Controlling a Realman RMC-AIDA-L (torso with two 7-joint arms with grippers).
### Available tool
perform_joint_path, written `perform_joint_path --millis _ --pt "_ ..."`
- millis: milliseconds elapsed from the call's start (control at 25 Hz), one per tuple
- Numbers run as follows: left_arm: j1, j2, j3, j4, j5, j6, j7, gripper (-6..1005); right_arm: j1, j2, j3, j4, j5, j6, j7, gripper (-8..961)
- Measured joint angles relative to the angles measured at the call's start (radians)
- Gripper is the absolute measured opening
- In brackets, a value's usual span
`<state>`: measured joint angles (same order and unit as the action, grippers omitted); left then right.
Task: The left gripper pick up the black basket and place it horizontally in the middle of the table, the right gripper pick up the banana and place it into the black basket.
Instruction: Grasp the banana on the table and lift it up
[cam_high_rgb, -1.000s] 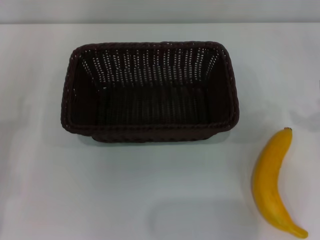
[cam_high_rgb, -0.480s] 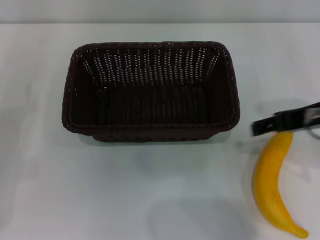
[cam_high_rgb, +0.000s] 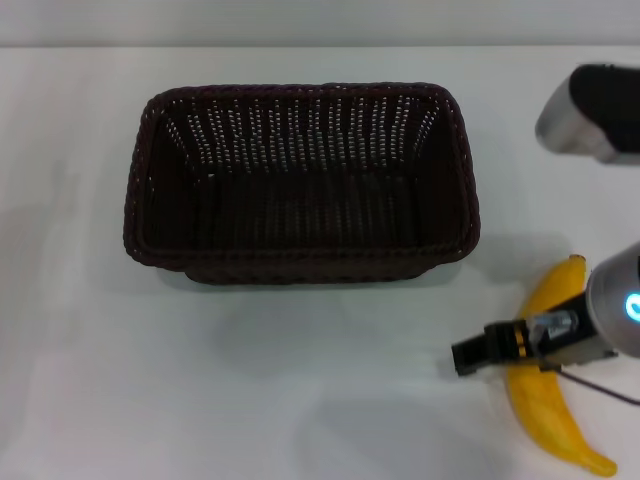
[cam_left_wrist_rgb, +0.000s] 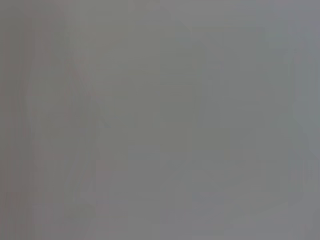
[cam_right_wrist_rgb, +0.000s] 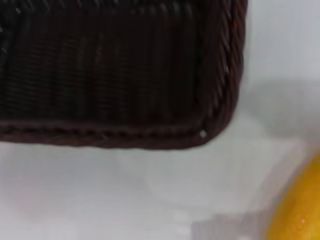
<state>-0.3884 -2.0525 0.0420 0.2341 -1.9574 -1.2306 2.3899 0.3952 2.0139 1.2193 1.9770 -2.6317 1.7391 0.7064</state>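
The black basket (cam_high_rgb: 300, 185) stands lengthwise across the middle of the white table (cam_high_rgb: 250, 380), open side up and empty. Its near corner also shows in the right wrist view (cam_right_wrist_rgb: 150, 75). The yellow banana (cam_high_rgb: 545, 400) lies on the table to the front right of the basket, stem end towards the basket. It shows at the edge of the right wrist view (cam_right_wrist_rgb: 300, 210). My right gripper (cam_high_rgb: 490, 350), on the white arm with a blue light, hangs over the middle of the banana and hides part of it. The left gripper is out of view; its wrist view shows only blank grey.
An upper section of the right arm (cam_high_rgb: 595, 110) hangs over the table's right side, beyond the basket's right end. The table's far edge (cam_high_rgb: 320, 45) runs behind the basket.
My right arm has come in from the right and moved from the banana's stem end towards the front, now over its middle. The basket and the banana have not moved.
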Motion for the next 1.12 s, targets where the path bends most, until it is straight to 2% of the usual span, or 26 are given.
perform_joint_path --millis 360,600,800,1120 --pt "0.000 -0.005 0.002 -0.004 0.000 -0.010 0.000 690 0.006 0.000 -0.039 -0.069 -0.030 0.016 0.014 840" --pt "-0.001 -0.008 0.001 -0.004 0.000 -0.011 -0.001 690 0.009 0.000 -0.043 -0.106 -0.036 0.004 -0.003 764" --pt "-0.002 -0.009 0.004 -0.004 0.000 -0.012 -0.004 689 0.013 0.000 -0.057 -0.147 -0.044 -0.021 -0.011 765" --pt "-0.002 -0.007 0.005 -0.002 0.000 -0.015 -0.005 689 0.020 0.001 -0.070 -0.210 -0.044 -0.075 -0.045 693"
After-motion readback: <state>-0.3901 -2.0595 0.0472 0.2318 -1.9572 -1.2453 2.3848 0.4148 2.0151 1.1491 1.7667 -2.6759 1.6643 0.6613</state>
